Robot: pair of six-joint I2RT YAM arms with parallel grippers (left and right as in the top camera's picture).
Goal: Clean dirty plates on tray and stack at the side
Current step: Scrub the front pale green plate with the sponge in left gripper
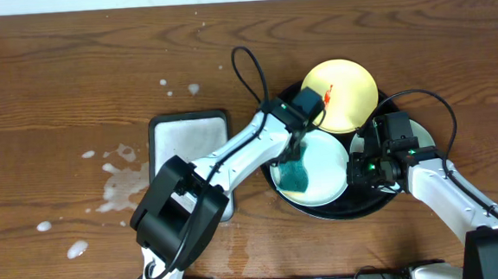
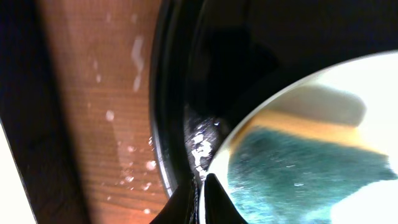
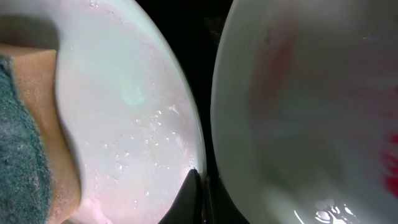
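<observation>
Overhead and wrist views of the round black tray point(image 1: 349, 209), right of centre on the wooden surface point(image 1: 55, 82), with all three plates on it. The yellow plate point(image 1: 350, 99), marked by a red smear point(image 1: 326, 93), lies at the far side and seems to overlap the rim. The mint-green plate point(image 1: 328, 165) lies at the near left with a green-and-yellow sponge point(image 1: 294, 176) on it. The second mint-green plate point(image 1: 424, 136), also smeared red, lies at the right, largely under the right arm.

The left gripper point(image 2: 202, 190) has its jaws clenched to a slit at the left rim of the mint-green plate, just beside the sponge; whether they nip anything cannot be told. The right gripper point(image 3: 199, 186) has its jaws clenched at the opposite rim, apparently grasping it.

Hazards, as judged:
- **Slipping:** the plate is glossy and beaded with water, so a thin rim pinch may slip under scrubbing force.
- **Plate contact:** the two mint-green plates lie just beside each other, so a sideways shove could knock them together or ride one onto the other.
- **Dislodged plate:** the left arm passes close by the yellow plate and could push it off the tray.
- **Arm contact:** both arms work close together over one plate and may touch.

The grey-white tray point(image 1: 188, 130) and the splashes point(image 1: 121, 177) lie to the left.
</observation>
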